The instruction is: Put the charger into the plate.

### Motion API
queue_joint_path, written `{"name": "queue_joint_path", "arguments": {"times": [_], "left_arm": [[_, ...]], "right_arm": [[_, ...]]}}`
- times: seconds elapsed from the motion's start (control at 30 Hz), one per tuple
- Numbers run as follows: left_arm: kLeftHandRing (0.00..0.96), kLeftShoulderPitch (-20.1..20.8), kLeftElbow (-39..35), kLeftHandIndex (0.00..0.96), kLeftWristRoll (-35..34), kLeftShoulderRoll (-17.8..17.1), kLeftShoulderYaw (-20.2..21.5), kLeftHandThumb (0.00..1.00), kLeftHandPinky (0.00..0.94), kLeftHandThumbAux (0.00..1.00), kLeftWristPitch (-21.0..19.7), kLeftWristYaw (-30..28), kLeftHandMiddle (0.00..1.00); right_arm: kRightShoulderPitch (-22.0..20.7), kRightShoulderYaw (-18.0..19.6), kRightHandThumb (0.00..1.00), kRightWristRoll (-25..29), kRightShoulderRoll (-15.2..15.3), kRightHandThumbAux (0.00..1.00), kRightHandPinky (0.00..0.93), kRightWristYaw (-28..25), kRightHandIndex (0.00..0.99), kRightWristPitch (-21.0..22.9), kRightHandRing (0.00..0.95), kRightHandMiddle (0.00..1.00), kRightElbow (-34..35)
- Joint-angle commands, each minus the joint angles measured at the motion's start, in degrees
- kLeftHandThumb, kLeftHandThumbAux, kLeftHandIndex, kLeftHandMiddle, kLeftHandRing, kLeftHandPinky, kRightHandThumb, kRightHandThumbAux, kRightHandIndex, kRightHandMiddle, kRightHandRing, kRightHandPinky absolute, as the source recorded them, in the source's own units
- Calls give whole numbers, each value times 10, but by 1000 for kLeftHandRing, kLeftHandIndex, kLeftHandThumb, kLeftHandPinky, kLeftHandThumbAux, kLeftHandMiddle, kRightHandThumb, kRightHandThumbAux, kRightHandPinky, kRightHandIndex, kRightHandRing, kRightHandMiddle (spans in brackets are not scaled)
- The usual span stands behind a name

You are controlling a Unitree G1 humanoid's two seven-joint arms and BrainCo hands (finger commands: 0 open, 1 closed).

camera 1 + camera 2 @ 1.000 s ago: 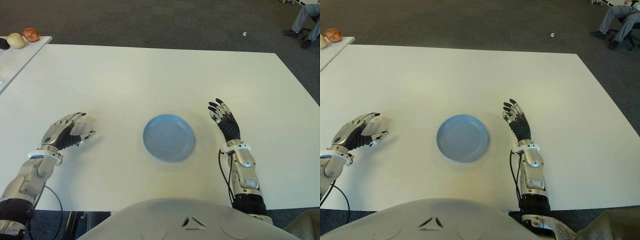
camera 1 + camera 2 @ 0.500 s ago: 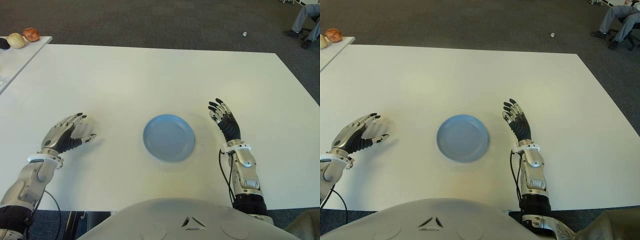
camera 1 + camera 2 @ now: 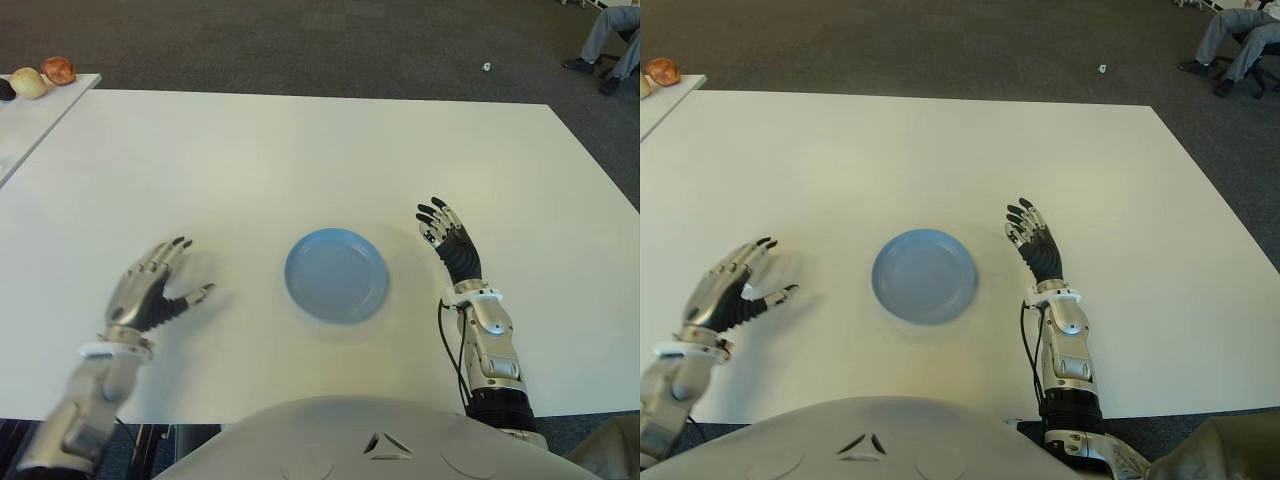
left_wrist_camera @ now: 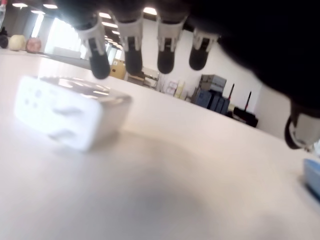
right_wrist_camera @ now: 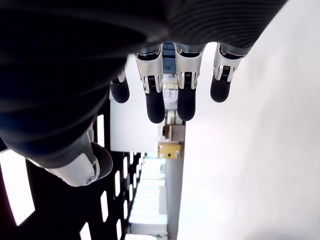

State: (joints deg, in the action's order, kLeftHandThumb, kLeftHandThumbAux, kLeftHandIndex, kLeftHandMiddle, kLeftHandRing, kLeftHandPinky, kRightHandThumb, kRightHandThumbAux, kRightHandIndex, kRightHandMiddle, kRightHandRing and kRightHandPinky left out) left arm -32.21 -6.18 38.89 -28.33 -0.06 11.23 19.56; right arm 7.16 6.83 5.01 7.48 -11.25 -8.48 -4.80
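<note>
My left hand (image 3: 150,292) has swung nearer the round blue plate (image 3: 336,275), fingers now splayed, empty. The boxy white charger (image 4: 67,116) lies on the smooth white table (image 3: 300,150) beneath its fingers. My right hand (image 3: 447,237) shows right of the plate, fingers extended.

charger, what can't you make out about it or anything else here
- charger: blurred in the left wrist view. The eye views do not show it near the left hand, because the hand hides it.
- plate: cut off by the left wrist view's edge.
- side-table items: too small to name.
- person: cut off by the eye views' corner.
- right hand: open beside the plate, nothing hidden.
</note>
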Motion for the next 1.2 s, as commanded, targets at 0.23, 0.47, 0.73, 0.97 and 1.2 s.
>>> {"name": "queue_joint_path", "arguments": {"times": [0.23, 0.47, 0.73, 0.97, 1.2], "left_arm": [[123, 58, 92, 101, 14, 90, -19, 341, 147, 504, 61, 159, 143], [153, 83, 111, 123, 21, 125, -34, 370, 172, 551, 88, 218, 169], [170, 116, 156, 128, 34, 132, -51, 394, 185, 564, 108, 251, 178], [139, 163, 204, 105, 47, 138, -80, 362, 137, 589, 99, 252, 138], [62, 189, 226, 69, 64, 114, -101, 281, 46, 629, 89, 236, 64]], "right_arm": [[-1, 2, 0, 7, -1, 609, 74, 1, 71, 2, 150, 194, -11], [0, 5, 0, 9, -2, 617, 59, 0, 74, -6, 146, 193, -14], [-2, 6, 0, 10, -1, 616, 57, -3, 72, -12, 145, 194, -20], [-1, 8, 0, 10, -2, 609, 56, -5, 76, -21, 148, 198, -23], [4, 9, 0, 12, -3, 610, 54, -8, 75, -22, 150, 198, -22]]}}
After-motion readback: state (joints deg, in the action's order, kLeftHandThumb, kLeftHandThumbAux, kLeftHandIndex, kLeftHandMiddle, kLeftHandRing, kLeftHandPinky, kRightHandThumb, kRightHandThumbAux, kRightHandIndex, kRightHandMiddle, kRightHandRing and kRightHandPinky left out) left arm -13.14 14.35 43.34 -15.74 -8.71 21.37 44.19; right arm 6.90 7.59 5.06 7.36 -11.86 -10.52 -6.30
